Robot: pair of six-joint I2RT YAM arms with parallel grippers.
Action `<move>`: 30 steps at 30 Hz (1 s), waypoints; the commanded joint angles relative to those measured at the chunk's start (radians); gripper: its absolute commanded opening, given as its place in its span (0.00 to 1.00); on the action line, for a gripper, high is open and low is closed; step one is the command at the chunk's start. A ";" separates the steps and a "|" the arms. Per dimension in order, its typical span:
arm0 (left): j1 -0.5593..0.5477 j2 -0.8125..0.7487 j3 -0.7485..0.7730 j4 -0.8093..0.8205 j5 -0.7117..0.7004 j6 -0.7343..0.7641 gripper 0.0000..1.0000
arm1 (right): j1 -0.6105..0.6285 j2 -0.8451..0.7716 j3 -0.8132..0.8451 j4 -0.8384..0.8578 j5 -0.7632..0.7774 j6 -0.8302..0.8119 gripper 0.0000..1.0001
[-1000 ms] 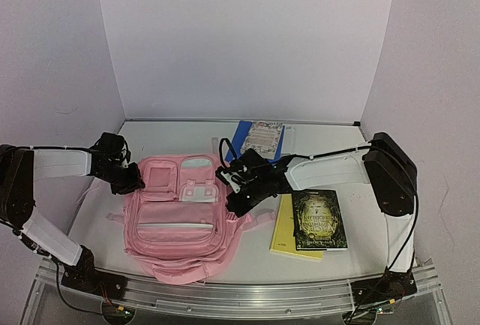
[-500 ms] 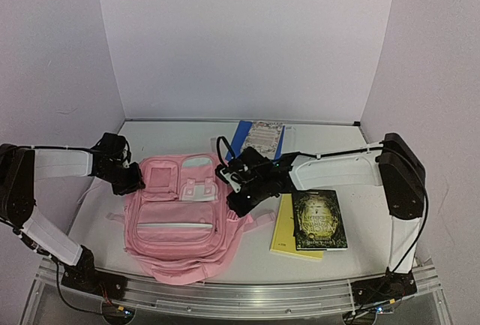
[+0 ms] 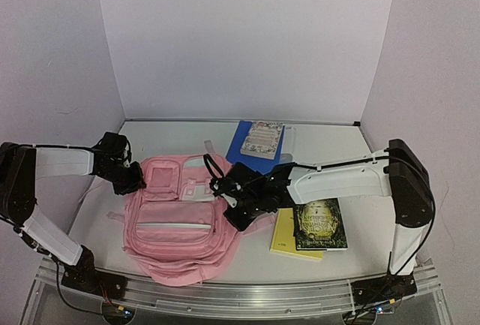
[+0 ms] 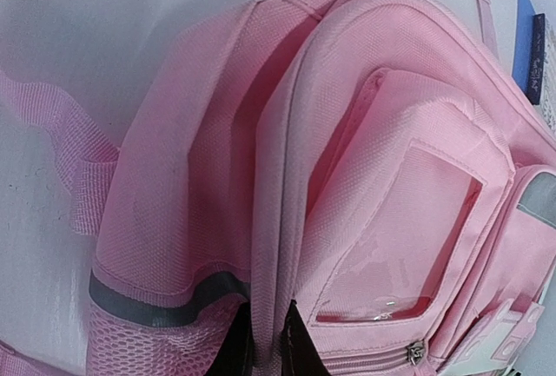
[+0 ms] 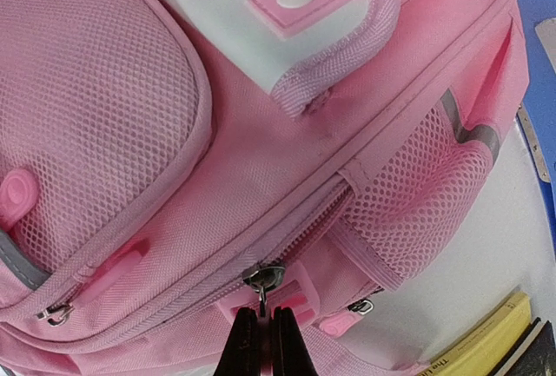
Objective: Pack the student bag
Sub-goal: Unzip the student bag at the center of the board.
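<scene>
Fingers of my right gripper [image 5: 261, 317] pinch the zip pull [image 5: 261, 279] on the right side of the pink bag [image 3: 176, 227], the zip running along that edge, while my left gripper [image 4: 265, 331] clamps the opposite corner.

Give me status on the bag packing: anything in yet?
Done: nothing visibly packed. The dark book and yellow book lie right of the bag, the patterned book on the blue folder behind it. In hand: right gripper shut on a zip pull on the bag's side; left gripper pinches the opposite edge. Left: probably unzip, then load the books.
</scene>
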 commanded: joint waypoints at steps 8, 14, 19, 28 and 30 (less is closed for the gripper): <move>0.022 -0.001 0.034 0.048 -0.140 -0.101 0.00 | 0.040 -0.035 -0.017 -0.139 -0.166 0.107 0.00; 0.022 -0.012 0.022 0.061 -0.140 -0.130 0.00 | 0.111 0.020 0.002 -0.101 -0.245 0.146 0.00; 0.022 -0.033 0.022 0.052 -0.162 -0.142 0.00 | 0.151 0.037 0.017 -0.091 -0.320 0.155 0.00; 0.022 -0.068 -0.005 0.060 -0.191 -0.184 0.00 | 0.188 0.053 0.041 0.133 -0.561 0.295 0.00; 0.023 -0.075 -0.010 0.061 -0.196 -0.193 0.00 | 0.199 0.059 0.047 0.192 -0.591 0.326 0.00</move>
